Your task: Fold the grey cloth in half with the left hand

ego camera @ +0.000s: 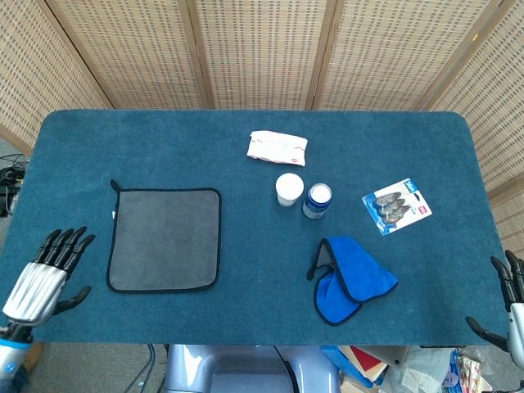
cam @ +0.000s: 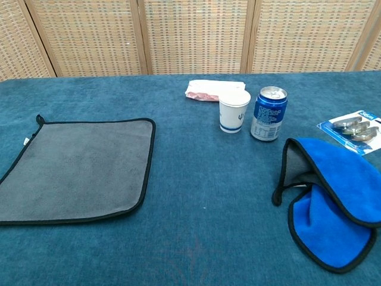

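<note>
The grey cloth (ego camera: 164,238) with black trim lies spread flat on the left part of the blue table (ego camera: 246,164); the chest view shows the same cloth (cam: 74,168) flat. My left hand (ego camera: 47,273) hovers at the table's front left corner, just left of the cloth, fingers apart and holding nothing. My right hand (ego camera: 509,307) shows only partly at the lower right edge of the head view, off the table, fingers spread and empty. Neither hand appears in the chest view.
A crumpled blue cloth (ego camera: 350,279) lies front right. A white paper cup (ego camera: 289,189) and a blue can (ego camera: 318,200) stand mid-table, a white-pink packet (ego camera: 277,147) behind them, a blister pack (ego camera: 397,205) at right. A woven screen (ego camera: 262,49) backs the table.
</note>
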Controlling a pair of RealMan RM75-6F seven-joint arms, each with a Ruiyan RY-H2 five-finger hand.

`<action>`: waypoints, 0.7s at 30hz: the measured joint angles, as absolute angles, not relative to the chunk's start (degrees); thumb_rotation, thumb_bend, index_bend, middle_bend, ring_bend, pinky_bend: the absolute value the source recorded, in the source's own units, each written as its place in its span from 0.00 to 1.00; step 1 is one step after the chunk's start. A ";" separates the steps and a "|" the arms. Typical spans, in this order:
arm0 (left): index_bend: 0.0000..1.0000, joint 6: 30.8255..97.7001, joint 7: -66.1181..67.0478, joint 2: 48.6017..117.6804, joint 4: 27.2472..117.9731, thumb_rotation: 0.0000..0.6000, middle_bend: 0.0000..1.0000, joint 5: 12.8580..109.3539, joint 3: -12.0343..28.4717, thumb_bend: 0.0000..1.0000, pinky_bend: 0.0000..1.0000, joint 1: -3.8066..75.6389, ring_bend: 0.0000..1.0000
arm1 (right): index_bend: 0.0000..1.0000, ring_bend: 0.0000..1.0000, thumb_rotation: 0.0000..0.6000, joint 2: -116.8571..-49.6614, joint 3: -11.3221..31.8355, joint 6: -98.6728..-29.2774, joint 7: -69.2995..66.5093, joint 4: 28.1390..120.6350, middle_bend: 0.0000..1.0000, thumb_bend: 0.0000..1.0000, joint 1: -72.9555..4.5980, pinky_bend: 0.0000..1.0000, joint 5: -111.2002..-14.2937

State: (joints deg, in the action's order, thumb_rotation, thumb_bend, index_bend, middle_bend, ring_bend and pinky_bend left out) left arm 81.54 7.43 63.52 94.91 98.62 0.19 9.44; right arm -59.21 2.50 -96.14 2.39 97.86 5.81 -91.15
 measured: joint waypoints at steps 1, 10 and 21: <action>0.00 79.47 7.65 63.95 94.26 1.00 0.00 99.08 0.72 0.29 0.00 11.43 0.00 | 0.00 0.00 1.00 -59.26 2.67 -95.95 2.53 97.86 0.00 0.00 5.71 0.00 -90.74; 0.12 60.73 9.16 70.26 84.90 1.00 0.00 101.64 4.51 0.29 0.00 27.74 0.00 | 0.00 0.00 1.00 -59.97 4.24 -92.88 3.58 97.37 0.00 0.00 4.55 0.00 -85.74; 0.22 42.34 13.65 79.98 74.87 1.00 0.00 98.74 8.63 0.31 0.00 44.08 0.00 | 0.00 0.00 1.00 -60.78 6.41 -87.37 4.34 95.59 0.00 0.00 2.46 0.00 -78.33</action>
